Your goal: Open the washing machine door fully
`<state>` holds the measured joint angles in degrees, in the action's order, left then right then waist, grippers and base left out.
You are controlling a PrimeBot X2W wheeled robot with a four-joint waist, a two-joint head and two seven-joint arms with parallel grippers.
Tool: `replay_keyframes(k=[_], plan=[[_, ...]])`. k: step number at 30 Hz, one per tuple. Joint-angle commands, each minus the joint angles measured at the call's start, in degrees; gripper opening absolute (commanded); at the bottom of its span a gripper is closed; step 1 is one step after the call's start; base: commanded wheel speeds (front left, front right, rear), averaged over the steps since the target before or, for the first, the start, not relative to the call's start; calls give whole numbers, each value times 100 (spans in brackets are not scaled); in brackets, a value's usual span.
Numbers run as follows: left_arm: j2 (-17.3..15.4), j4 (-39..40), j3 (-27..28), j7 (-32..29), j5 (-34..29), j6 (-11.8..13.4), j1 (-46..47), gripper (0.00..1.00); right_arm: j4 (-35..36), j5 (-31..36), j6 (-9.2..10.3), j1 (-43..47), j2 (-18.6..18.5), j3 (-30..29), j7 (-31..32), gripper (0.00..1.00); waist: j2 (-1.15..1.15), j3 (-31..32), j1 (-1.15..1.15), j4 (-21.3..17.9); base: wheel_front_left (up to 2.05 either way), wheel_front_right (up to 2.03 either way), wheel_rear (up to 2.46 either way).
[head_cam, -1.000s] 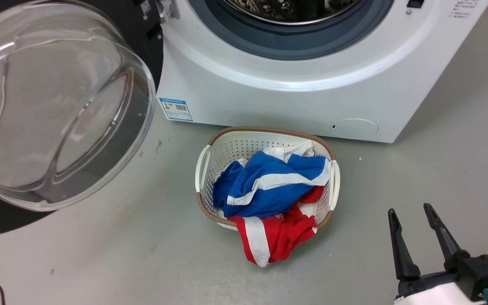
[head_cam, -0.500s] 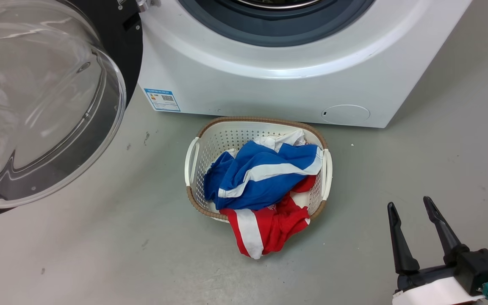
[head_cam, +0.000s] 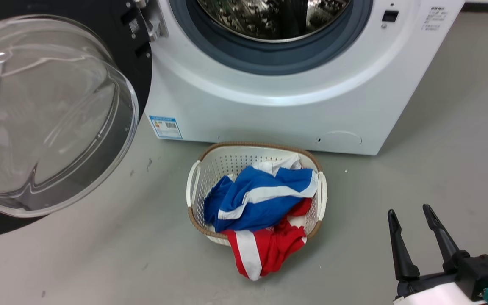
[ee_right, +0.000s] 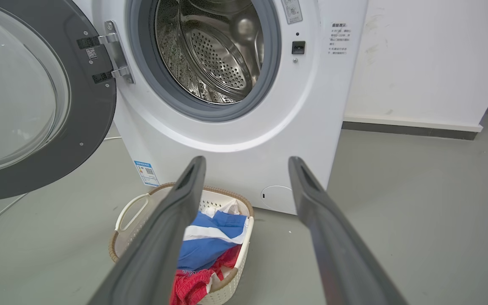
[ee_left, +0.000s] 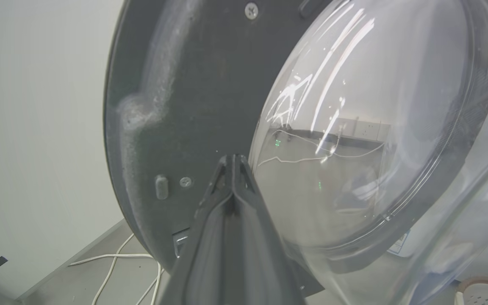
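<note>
The washing machine door point(head_cam: 49, 114), a black disc with a bulging clear glass bowl, stands swung out to the left of the white washing machine point(head_cam: 278, 110), and the steel drum point(head_cam: 269, 17) is exposed. In the left wrist view my left gripper point(ee_left: 233, 157) is shut with nothing in it, its tips close against the door's black inner rim point(ee_left: 176, 106) beside the glass. My right gripper point(head_cam: 409, 210) is open at the lower right, well away from the door. In the right wrist view the right gripper point(ee_right: 247, 160) points at the washing machine point(ee_right: 235, 140), with the door point(ee_right: 36, 97) to the left.
A white laundry basket point(head_cam: 193, 182) holding blue and red clothes point(head_cam: 252, 195) sits on the grey floor just in front of the machine. White cables point(ee_left: 117, 262) lie on the floor behind the door. A white wall point(ee_right: 417, 63) runs to the machine's right.
The head camera has shifted, so the whole picture sits lower and more of the drum shows. The door stays swung out to the left. My right gripper has not visibly moved.
</note>
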<state>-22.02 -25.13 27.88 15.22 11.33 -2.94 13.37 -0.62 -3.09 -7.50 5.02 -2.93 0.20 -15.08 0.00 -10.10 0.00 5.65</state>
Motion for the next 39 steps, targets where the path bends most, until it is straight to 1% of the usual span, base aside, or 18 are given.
replay_keyframes(k=[1,5,8,12,15,16,17,18,19,24,31,39], plan=[[108,247,18,-13,-104,-58,-144,0,-1,-40,1,70,9,-13,-12,100,0,234,0,-8,0,0,0],[257,708,-8,-13,-275,-140,-308,0,41,-78,1,151,10,-30,-12,100,0,429,0,-20,0,0,0],[454,1148,-171,-13,-406,-225,-484,0,96,-102,1,253,10,-74,-12,100,0,612,0,-26,0,0,0],[763,1781,-563,-13,-625,-294,-728,0,178,-137,1,356,10,-107,-12,100,0,788,0,-42,0,0,0],[991,2170,-877,-13,-774,-299,-911,0,243,-139,1,417,9,-114,-12,100,0,886,0,-74,0,0,0],[1217,2464,-1152,-17,-912,-257,-1118,0,321,-151,1,470,9,-121,-12,100,0,963,0,-124,0,0,0],[1285,2546,-1230,-33,-936,-243,-1171,14,340,-160,1,487,9,-123,-12,100,0,986,0,-142,0,0,0],[1322,2636,-1304,-47,-997,-232,-1226,62,365,-166,1,502,9,-131,-12,100,0,1000,0,-156,0,0,0],[1372,2720,-1375,-68,-1002,-228,-1272,100,388,-171,1,519,9,-139,-12,100,0,1009,0,-169,0,0,0],[1555,2934,-1683,-105,-1043,-222,-1492,100,461,-195,1,592,9,-158,-12,100,0,1048,0,-221,0,0,0],[1794,2801,-2056,-41,-933,-69,-1780,100,520,-238,1,654,9,-119,-12,100,0,1072,0,-295,0,0,0],[1878,2616,-2465,3,-796,103,-1887,100,526,-267,1,719,10,-65,-12,100,0,1066,0,-363,0,0,0]])
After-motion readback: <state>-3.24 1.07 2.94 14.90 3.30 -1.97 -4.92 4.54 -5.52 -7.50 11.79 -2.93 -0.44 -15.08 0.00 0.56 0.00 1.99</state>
